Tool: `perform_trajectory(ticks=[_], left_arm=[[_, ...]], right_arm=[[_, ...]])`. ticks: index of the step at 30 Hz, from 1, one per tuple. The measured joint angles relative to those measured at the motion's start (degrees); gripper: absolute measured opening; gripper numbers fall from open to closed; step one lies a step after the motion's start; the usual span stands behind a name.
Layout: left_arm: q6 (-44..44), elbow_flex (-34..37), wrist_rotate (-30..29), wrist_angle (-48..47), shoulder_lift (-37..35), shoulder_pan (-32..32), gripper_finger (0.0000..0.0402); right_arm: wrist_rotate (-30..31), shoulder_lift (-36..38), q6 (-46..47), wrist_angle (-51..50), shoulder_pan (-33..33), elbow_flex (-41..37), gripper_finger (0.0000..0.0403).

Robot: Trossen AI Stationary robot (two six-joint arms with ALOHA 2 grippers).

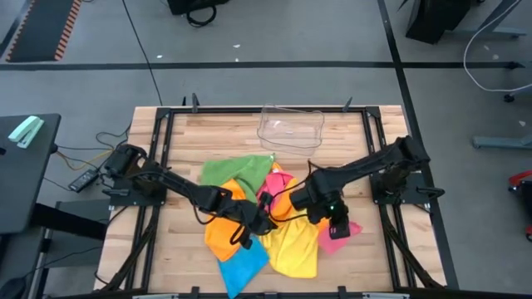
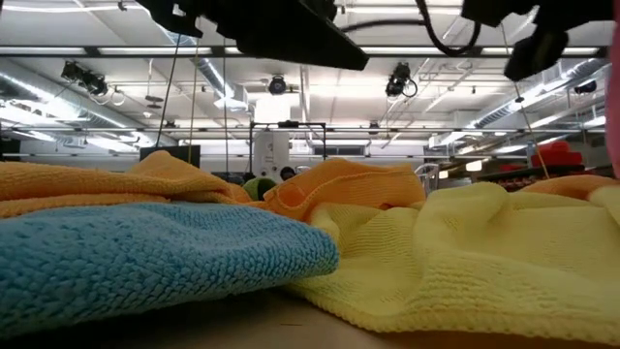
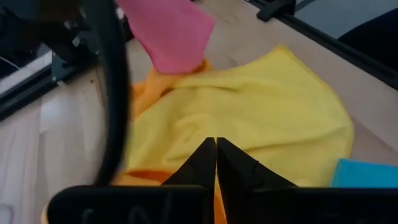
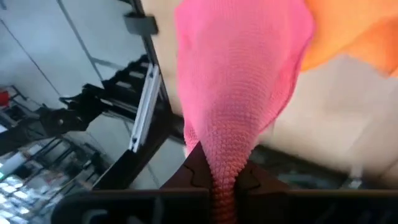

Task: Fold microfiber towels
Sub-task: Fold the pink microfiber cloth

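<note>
Your right claw (image 4: 224, 186) is clamped on a corner of the pink towel (image 4: 242, 81), which hangs from it in a stretched drape, lifted off the heap; in the high view that claw (image 1: 335, 224) sits at the right edge of the pile with pink cloth showing just beside it. Your left claw (image 3: 216, 163) has its fingers pressed together over the yellow towel (image 3: 249, 118), raised above the cloth, and you cannot tell from the wrist view whether any fabric is pinched between the tips. From above, this claw (image 1: 253, 226) is in the middle of the heap.

Around both claws, the towels lie jumbled on the wooden counter (image 1: 174, 158): the green towel (image 1: 233, 170) at the far side, the orange towel (image 1: 223, 232) under the left arm, the yellow one spread toward the near edge, and the blue towel (image 1: 243, 264) nearest the front. They overlap and are rumpled, and none shows a clean fold. A clear plastic tray (image 1: 291, 126) stands beyond the pile, apart from it.

Judging from this, you are at the very start: one towel is being pulled free, nothing is folded, and all the towels remain.
</note>
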State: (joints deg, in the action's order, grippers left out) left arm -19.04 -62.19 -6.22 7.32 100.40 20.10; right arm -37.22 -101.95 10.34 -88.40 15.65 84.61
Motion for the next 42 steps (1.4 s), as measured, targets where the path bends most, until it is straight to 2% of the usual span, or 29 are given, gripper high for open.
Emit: perform_trajectory(ticks=[9,17,25,32,35,40,42], left_arm=[[0.23,1.56,-0.02,-0.37,0.07,-0.04,0.0016],[0.87,1.99,-0.22,-0.27,0.07,-0.05,0.0017],[3.4,1.99,-0.2,-1.29,0.07,0.0,0.0012],[6.45,1.99,-0.2,-1.36,0.07,0.19,0.0029],[6.46,1.99,-0.2,-1.32,0.07,0.41,0.0028],[6.88,1.99,-0.18,-1.3,0.07,0.94,0.0018],[6.88,1.99,-0.2,-1.3,0.07,1.2,0.0014]], right_arm=[[14.9,-1.97,-6.12,-1.41,-8.14,-2.0,0.0012],[30.45,-6.51,-6.89,-1.41,-12.19,-2.53,0.0012],[35.93,-11.81,-0.41,5.52,-11.89,-2.55,0.0012],[49.93,-12.57,12.04,7.6,-11.77,-2.55,0.0013],[53.53,-12.57,17.34,9.28,-11.7,-2.55,0.0014],[60.47,-12.57,19.9,15.55,-10.72,-4.25,0.0014],[61.52,-12.57,19.9,18.98,-10.16,-5.8,0.0015]])
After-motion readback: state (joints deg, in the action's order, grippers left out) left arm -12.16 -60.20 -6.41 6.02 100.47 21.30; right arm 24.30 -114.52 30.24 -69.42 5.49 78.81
